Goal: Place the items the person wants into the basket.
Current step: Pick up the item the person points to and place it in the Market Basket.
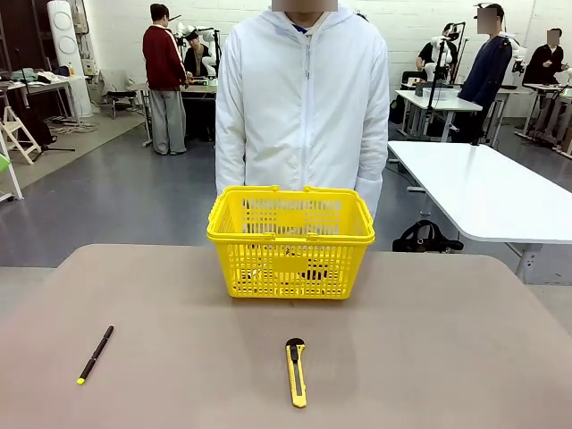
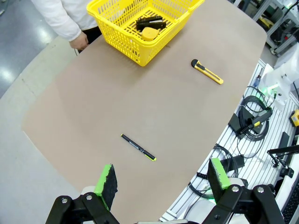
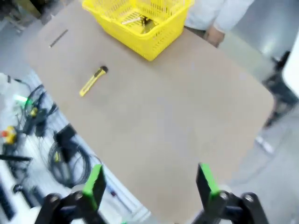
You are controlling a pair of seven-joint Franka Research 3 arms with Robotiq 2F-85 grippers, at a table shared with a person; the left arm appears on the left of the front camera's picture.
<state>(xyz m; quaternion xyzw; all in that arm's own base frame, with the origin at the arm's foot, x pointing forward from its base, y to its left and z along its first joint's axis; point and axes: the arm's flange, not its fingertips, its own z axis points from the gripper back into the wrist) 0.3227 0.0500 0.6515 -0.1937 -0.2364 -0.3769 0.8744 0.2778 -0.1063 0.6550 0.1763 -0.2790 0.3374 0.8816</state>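
— Several items lay inside the yellow basket [image 2: 135,35], among them the yellow-and-black tape measure [image 2: 150,33] and, just beside it, the marker [image 2: 150,21], which was hard to make out among the dark shapes.

— Where did the basket stand?

— At the table's [image 1: 429,357] far edge, directly in front of the person [image 1: 304,98] in the white jacket, whose hand [image 2: 79,41] hung near its corner.

— And outside it?

— The utility knife [image 1: 295,373] lay near the middle of the table, the black pen [image 1: 95,354] well apart to the left.

— The grippers?

— Left gripper [image 2: 161,179] and right gripper [image 3: 150,182] both hovered high above the table, fingers spread wide, holding nothing.
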